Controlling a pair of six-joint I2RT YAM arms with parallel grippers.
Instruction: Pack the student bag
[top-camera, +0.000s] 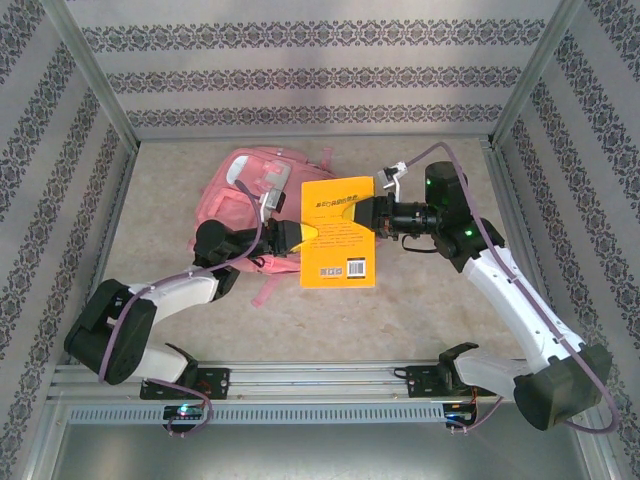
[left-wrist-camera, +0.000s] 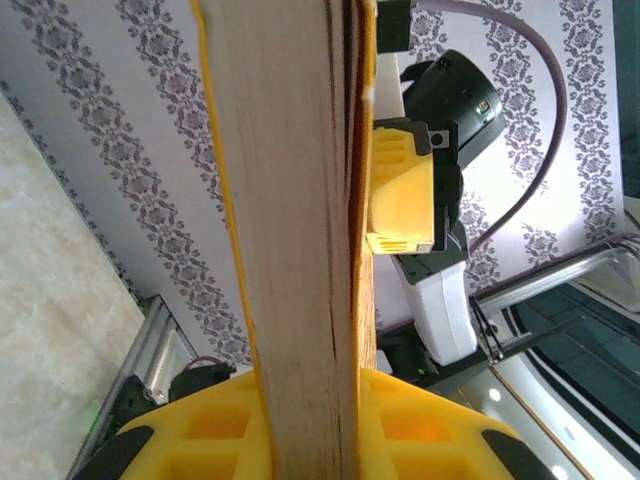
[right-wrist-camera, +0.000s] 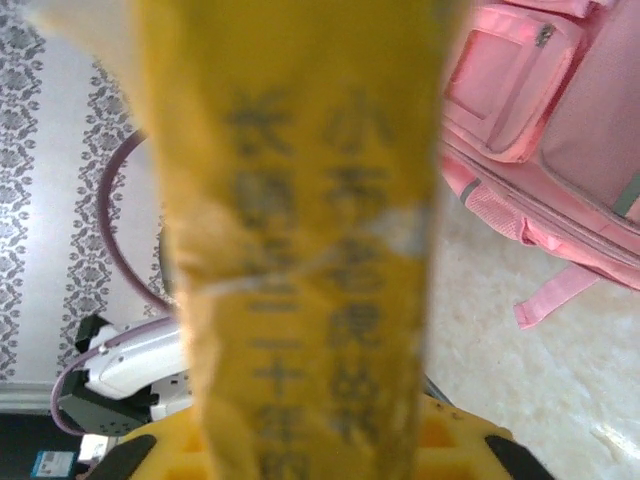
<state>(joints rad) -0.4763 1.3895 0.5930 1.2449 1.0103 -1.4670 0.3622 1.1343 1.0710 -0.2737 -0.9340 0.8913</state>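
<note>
Left jaws and right jaws clamp opposite edges of the yellow book (top-camera: 338, 235); best free one side before sliding it into the student bag (top-camera: 243, 188)

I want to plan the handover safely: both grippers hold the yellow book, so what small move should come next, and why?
Probably the right gripper should open and release the yellow book. The left gripper clamps its opposite edge, so it should not fall, and the left arm lies beside the student bag.
</note>
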